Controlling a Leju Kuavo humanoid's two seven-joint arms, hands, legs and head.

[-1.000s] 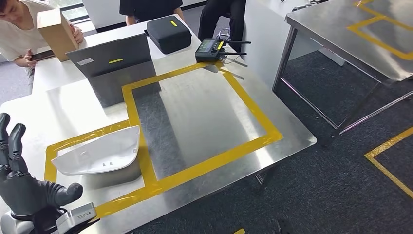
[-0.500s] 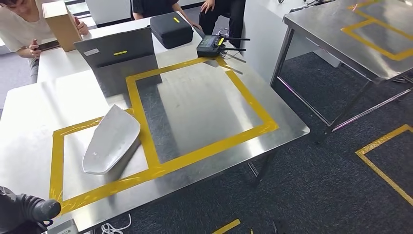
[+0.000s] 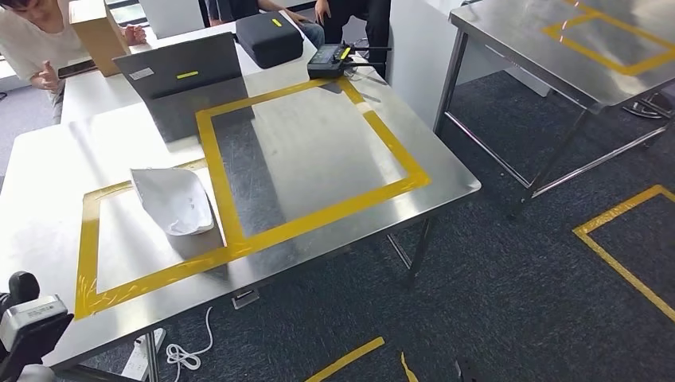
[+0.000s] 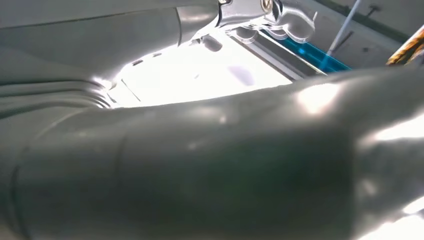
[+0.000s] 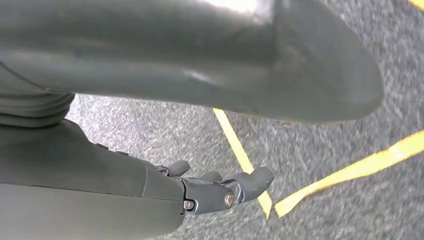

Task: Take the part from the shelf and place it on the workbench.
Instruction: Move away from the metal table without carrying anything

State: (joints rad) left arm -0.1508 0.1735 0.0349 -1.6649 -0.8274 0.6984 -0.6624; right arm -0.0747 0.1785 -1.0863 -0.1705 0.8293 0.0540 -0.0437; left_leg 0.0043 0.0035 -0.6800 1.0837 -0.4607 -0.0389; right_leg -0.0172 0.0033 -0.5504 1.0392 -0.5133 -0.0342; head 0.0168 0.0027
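The white curved part lies on the steel workbench, inside the small yellow-taped rectangle at its near left; nothing touches it. My left wrist with its camera box sits low at the workbench's near left corner, away from the part. In the left wrist view my left hand shows a thick thumb up close and fingers apart from it, holding nothing. My right hand hangs over the dark carpet, its fingers loosely apart and empty.
At the workbench's far side stand a grey laptop, a black case and a controller. A person with a cardboard box is at the far left. A second steel table stands to the right. A white cable lies on the floor.
The whole view has shifted as the camera moved back. My left hand dropped from beside the part to the lower left edge of the head view. The part has turned within its taped rectangle.
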